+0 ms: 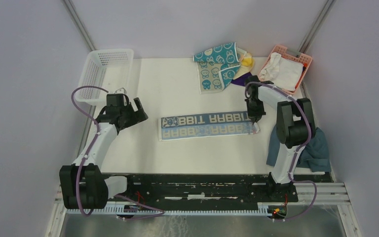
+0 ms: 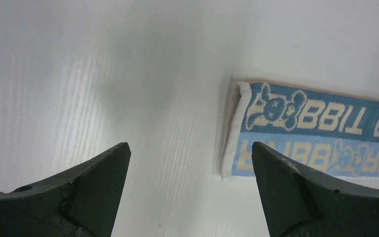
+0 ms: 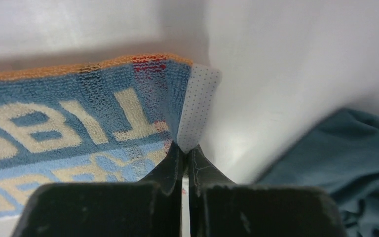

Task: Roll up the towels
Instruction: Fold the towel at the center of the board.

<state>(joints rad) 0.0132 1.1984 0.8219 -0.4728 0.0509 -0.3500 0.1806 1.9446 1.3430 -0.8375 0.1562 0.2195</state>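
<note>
Right, starting at the far-left corner of the desk (image 1: 168, 94), a white basket (image 1: 93, 78) sits out of the action. Just inside it the left gripper (image 2: 190, 148) hangs over bare desk with its jaws spread wide, holding nothing. It is a short way off the left end of the folded towel (image 1: 208, 126).

That towel is blue with pale rabbit lettering and an orange edge. It lies flat as a long strip across the middle of the desk, not rolled at all. At its right end the right gripper (image 3: 183, 148) is down low, jaws pinched tight on the middle of the edge, with a white dotted tab poking up from between them.

At the far edge the other towels (image 1: 219, 63) wait in a loose heap of teal rabbit print, yellow and purple. Next to them, in the far-right corner, is a pink basket (image 1: 292, 51) with a white cloth (image 1: 282, 71). A blue-grey cloth (image 1: 318, 148) droops over the right edge.

Now the worry: that pinch looks thin. If it has only the tab or the top layer, the fold could peel open as the end turns over. Nothing pins the left end, so a pull might drag the whole strip instead of curling it, or start the roll crooked.
</note>
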